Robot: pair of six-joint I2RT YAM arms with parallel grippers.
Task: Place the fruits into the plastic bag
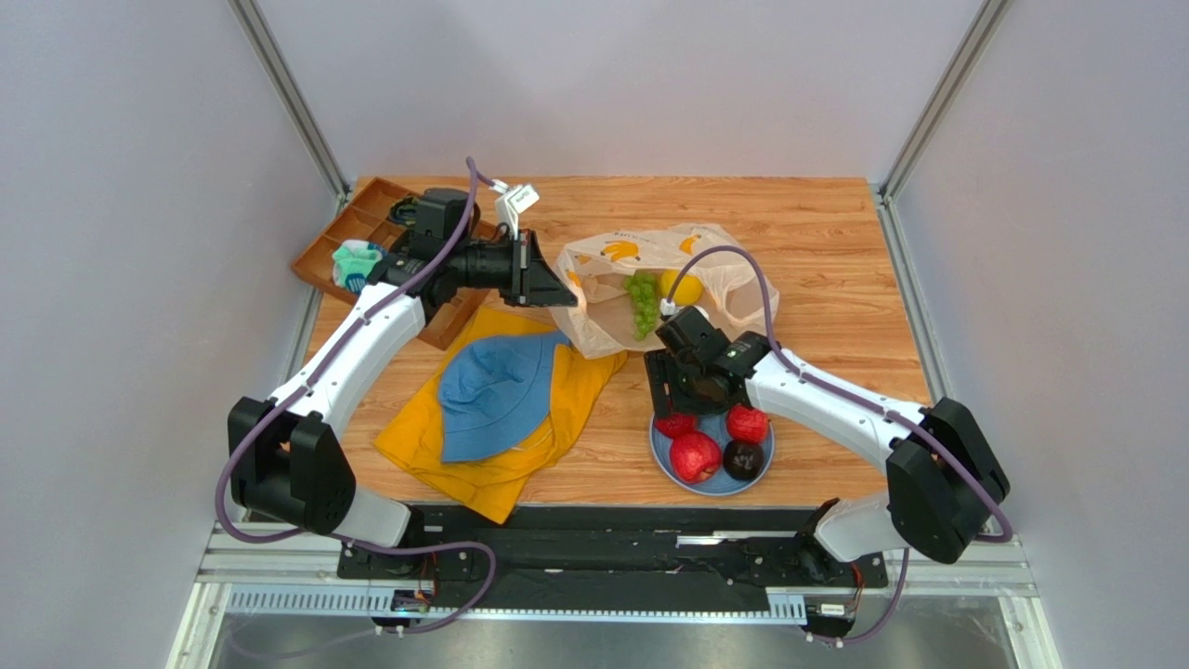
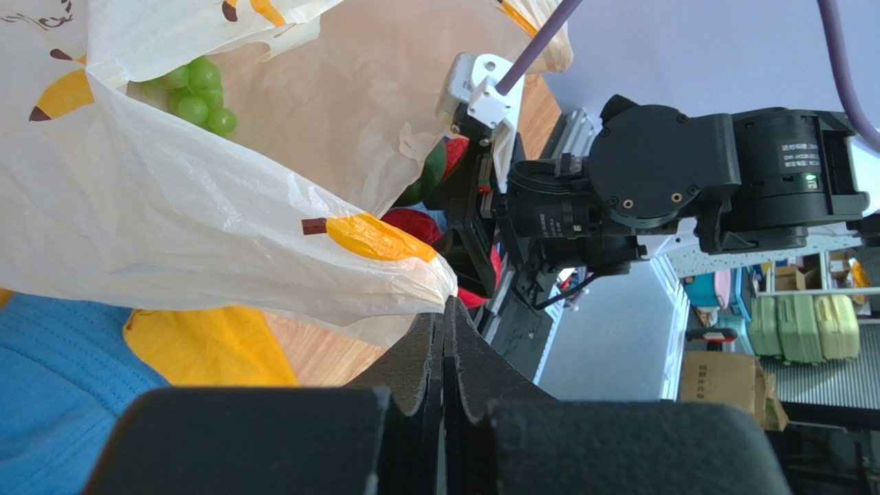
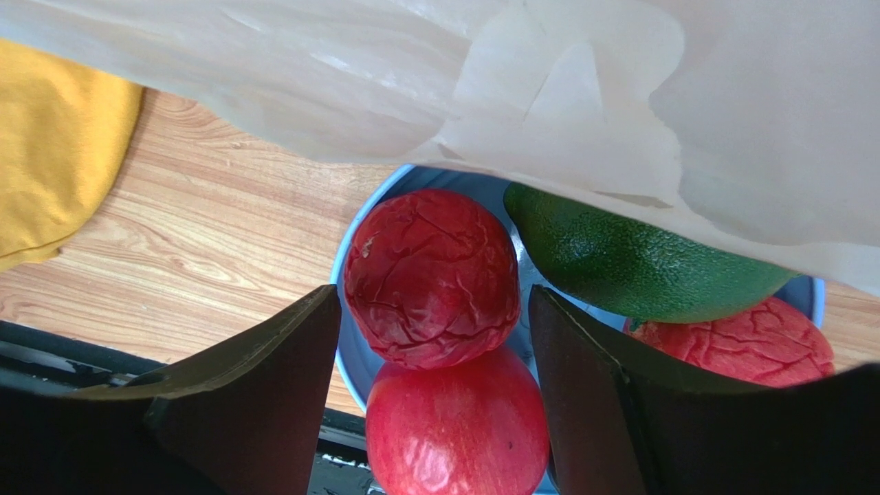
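The plastic bag (image 1: 719,272) lies at mid-table with the green grape bunch (image 1: 642,301) and the yellow lemon (image 1: 683,289) inside. My left gripper (image 1: 558,280) is shut on the bag's left edge (image 2: 418,284) and holds it up. In the left wrist view the gripper (image 2: 446,309) has its jaws closed. A blue plate (image 1: 708,484) holds red round fruits (image 1: 694,456) and a dark plum (image 1: 743,460). My right gripper (image 3: 434,299) is open just above the plate, its fingers either side of a wrinkled red fruit (image 3: 432,276). A smooth red fruit (image 3: 458,428) and a green oval fruit (image 3: 640,263) lie beside it.
A yellow cloth (image 1: 489,453) with a blue hat (image 1: 496,395) on it lies left of the plate. A brown wooden tray (image 1: 366,237) with a teal item (image 1: 356,262) stands at the back left. The bag's lower edge (image 3: 516,83) is behind the plate.
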